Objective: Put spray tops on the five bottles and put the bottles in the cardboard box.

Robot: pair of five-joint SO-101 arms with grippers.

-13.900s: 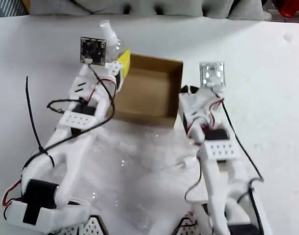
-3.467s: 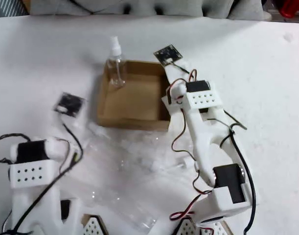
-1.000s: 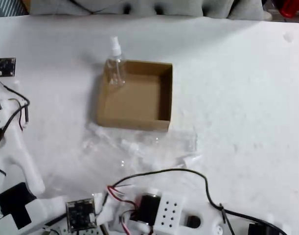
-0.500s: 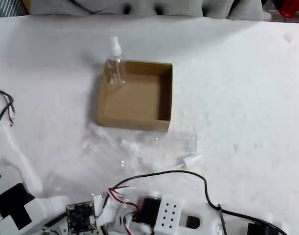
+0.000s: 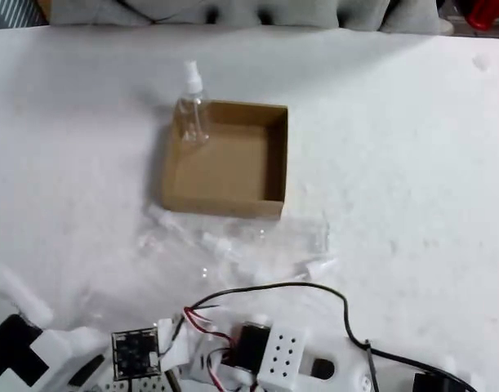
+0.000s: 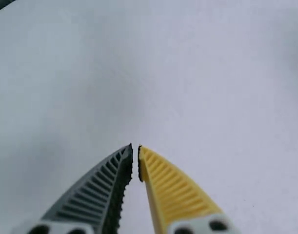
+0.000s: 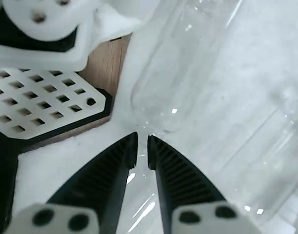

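Observation:
The cardboard box (image 5: 224, 159) stands open in the middle of the table. A clear bottle with a white spray top (image 5: 192, 110) stands upright in its far left corner. Several clear bottles without tops (image 5: 233, 245) lie on the table just in front of the box. My left gripper (image 6: 135, 147), one finger grey and one yellow, is shut and empty over bare white table. My right gripper (image 7: 142, 137), with black fingers, is shut and points at a lying clear bottle (image 7: 183, 63); a second clear bottle (image 7: 266, 161) lies beside it.
Both arms are folded back at the near table edge, one at the left corner (image 5: 20, 347), the other in the middle (image 5: 274, 359) with loose cables (image 5: 265, 290). A perforated white base plate (image 7: 41, 105) lies close to the right gripper. A small white piece (image 5: 318, 268) rests near the bottles.
The arm at the left has drawn back from the left edge down to the near left corner. The other arm at the near edge has hardly moved. Box and bottles are unchanged.

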